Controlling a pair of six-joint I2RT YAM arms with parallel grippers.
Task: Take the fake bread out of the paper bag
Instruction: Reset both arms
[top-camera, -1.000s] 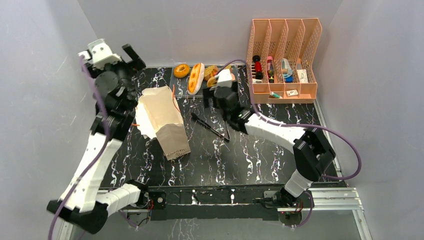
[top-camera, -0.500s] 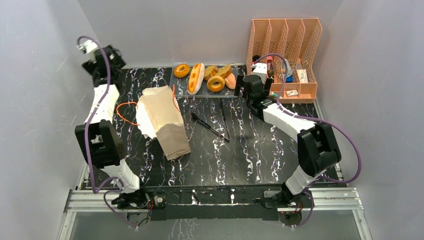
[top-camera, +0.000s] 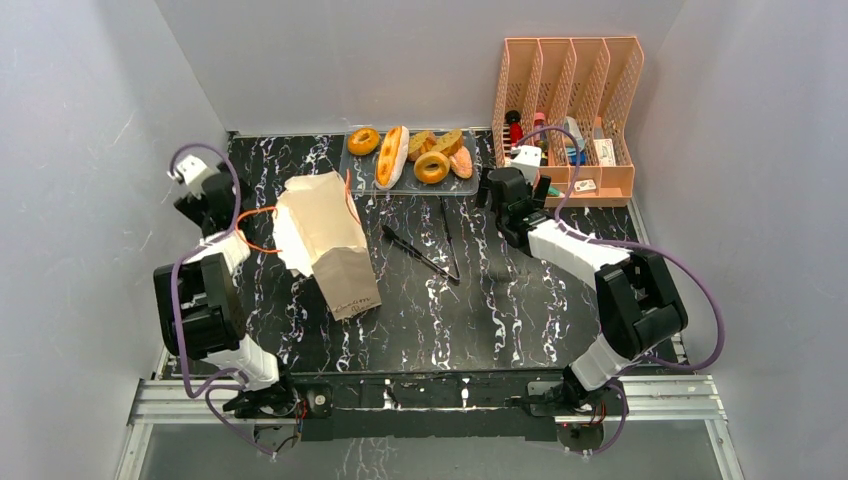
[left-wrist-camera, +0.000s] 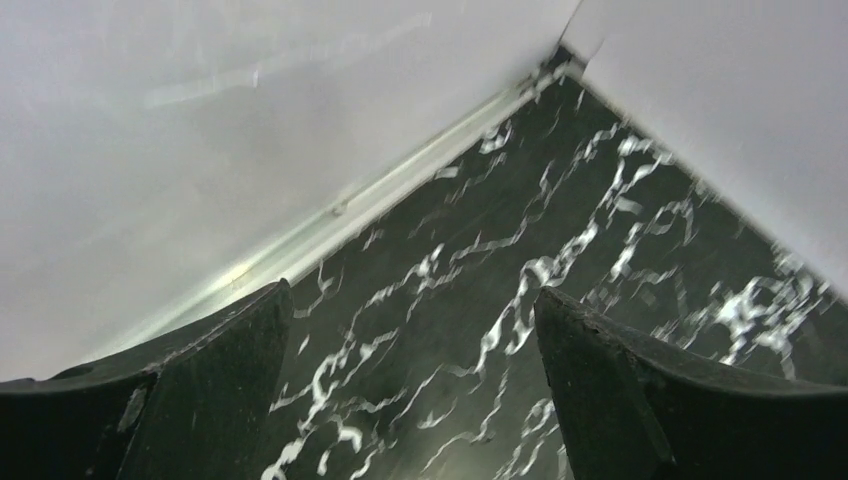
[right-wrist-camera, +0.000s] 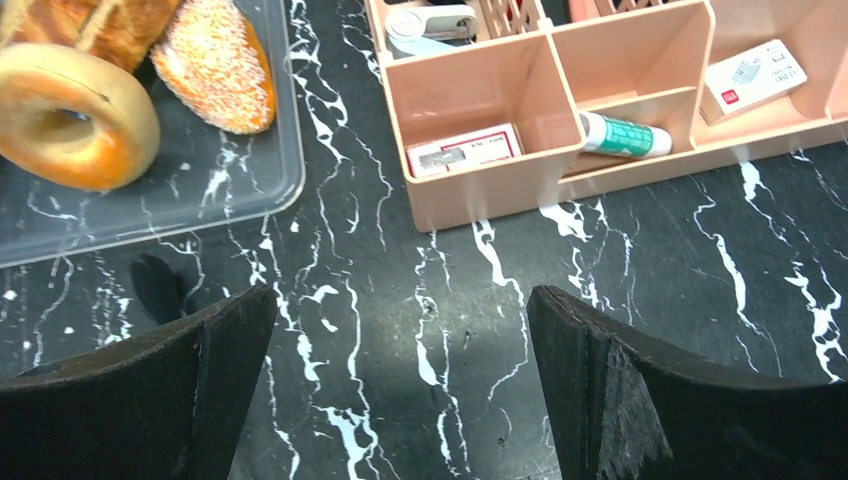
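**Left to right.** Left of the paper bag (top-camera: 322, 228), hard by the side wall, the left gripper (left-wrist-camera: 412, 300) faces bare table (top-camera: 500, 310), jaws spread wide and holding nothing. So placed, it leaves the bag's flank unobstructed. The bag lies flat, an orange cord handle (top-camera: 252, 228) looping out leftward. Beyond the bag, to its right, the fake bread (top-camera: 410, 155) sits in a clear tray (right-wrist-camera: 200, 205). Whether the bag hides more cannot be told. Right of the bag lies a thin black tool (top-camera: 420, 250). Farther right is the right gripper (right-wrist-camera: 400, 330), jaws likewise wide and empty. It hovers between the tray corner and a pink organiser (top-camera: 565, 190), with open table nearward.
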